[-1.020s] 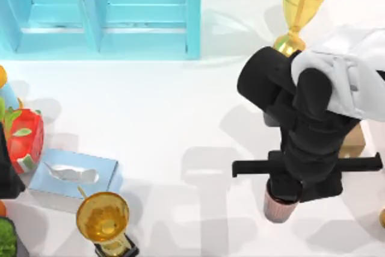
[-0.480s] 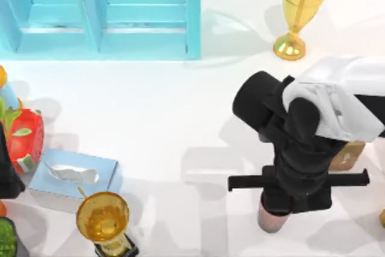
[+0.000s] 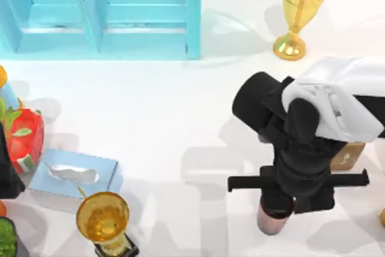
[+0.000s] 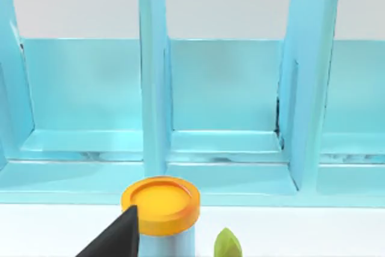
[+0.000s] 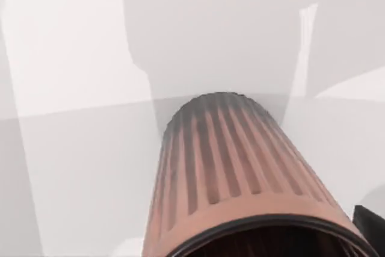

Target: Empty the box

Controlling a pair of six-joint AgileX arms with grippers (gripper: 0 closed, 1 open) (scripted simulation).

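Right hand clamped on the ribbed pink cup — round, tapering, dark-rimmed.

Right arm: matte black throughout, built of rounded, cylindrical segments; one fat drum-shaped housing at its upper left end in the top view. White cloth-like cover, creased, draped over the upper link. Flat black crossbar runs sideways across the wrist, thin and straight, squared ends. No markings, screws or cables legible.

Left arm: black body sliver at the top view's left edge; one black wedge-shaped fingertip in the left wrist view.
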